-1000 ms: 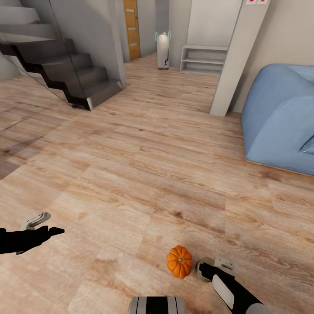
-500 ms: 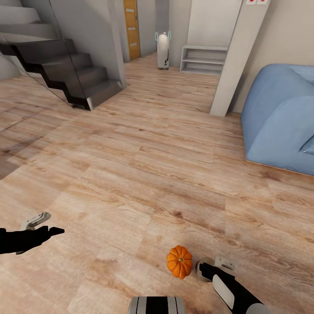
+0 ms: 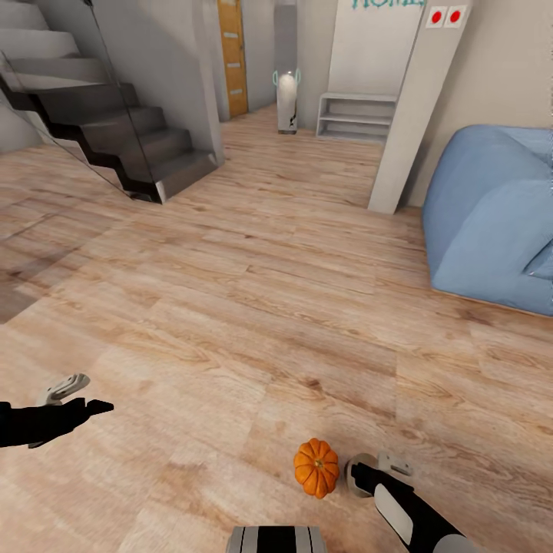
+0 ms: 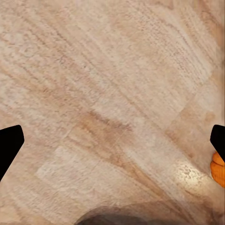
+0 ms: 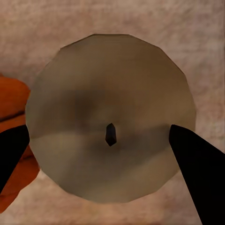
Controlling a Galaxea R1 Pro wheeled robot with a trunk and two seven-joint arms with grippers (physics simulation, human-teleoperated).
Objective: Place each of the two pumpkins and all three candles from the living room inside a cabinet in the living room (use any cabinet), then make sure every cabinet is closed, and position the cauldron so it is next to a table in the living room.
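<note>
Our right pincer (image 5: 110, 140) straddles a candle (image 5: 111, 117), seen end-on down the wick, fingers snug at both flanks, gripping it for carrying to a cabinet. One pumpkin (image 3: 316, 467) sits on the floor (image 3: 253, 307) at its nine o'clock. Left pincer (image 4: 112, 145) spread wide, empty.

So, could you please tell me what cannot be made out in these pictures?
- Right wrist view: whether the right pincer actually touches the candle; the candle's top hides its sides.
- Right wrist view: most of the pumpkin, cut off by the frame edge and a finger.
- Left wrist view: the pumpkin again, a sliver at the edge.
- Head view: the wall lettering, cut by the top edge.
</note>
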